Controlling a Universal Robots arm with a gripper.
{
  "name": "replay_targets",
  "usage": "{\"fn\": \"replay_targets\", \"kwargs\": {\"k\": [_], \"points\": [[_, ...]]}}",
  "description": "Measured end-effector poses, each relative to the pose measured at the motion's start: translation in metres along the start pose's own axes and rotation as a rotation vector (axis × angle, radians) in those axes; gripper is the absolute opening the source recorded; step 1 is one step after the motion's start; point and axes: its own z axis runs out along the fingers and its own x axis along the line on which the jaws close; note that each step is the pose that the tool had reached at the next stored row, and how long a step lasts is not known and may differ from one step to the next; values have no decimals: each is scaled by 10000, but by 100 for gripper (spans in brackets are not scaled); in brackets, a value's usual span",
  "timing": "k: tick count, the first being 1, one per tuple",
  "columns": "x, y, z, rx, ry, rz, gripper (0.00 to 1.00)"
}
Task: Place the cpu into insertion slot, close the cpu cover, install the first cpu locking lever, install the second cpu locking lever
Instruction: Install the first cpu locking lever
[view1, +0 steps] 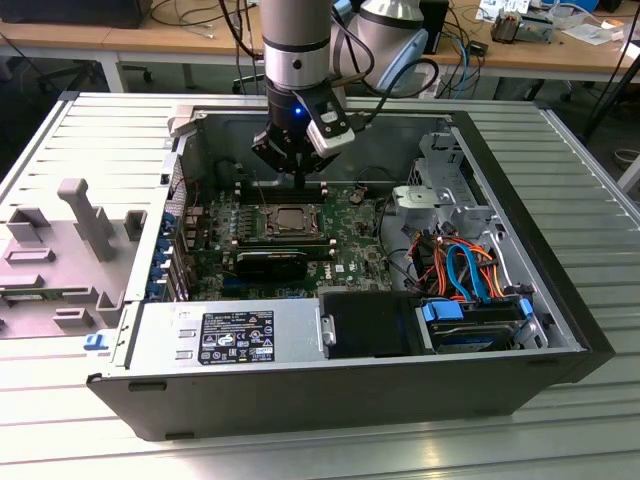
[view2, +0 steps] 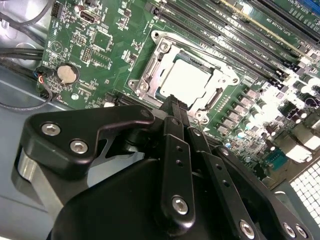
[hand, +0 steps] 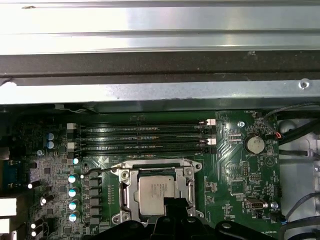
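Note:
The cpu (view1: 292, 216) (view2: 187, 80) (hand: 156, 190) lies flat in the insertion slot (view1: 262, 222) on the green motherboard, its silver top showing through the window of the cpu cover (view2: 220, 67) (hand: 131, 192), which lies down over it. A thin wire lever (hand: 100, 170) runs along one side of the socket. My gripper (view1: 298, 183) (view2: 176, 105) (hand: 172, 202) hangs just above the socket's edge, on the side toward the case's far wall. Its black fingers are pressed together, with nothing between them.
The open computer case (view1: 560, 300) rests on a slatted metal table. Memory slots (hand: 145, 137) run beside the socket, near a coin battery (hand: 255, 144) (view2: 66, 74). A black card (view1: 272, 265), the power supply (view1: 230, 335) and cabled drive bays (view1: 465, 270) fill the near side. A grey fixture (view1: 80, 230) stands at the exterior view's left.

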Motion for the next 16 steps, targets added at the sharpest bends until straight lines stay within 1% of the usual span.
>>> {"fn": "replay_targets", "kwargs": {"k": [3, 6, 12, 16], "points": [[0, 0, -1, 2, 1, 0, 11], [0, 1, -5, 31, 1, -2, 11], [3, 1, -58, 27, -5, -1, 11], [34, 0, -67, 30, -11, -3, 11]]}}
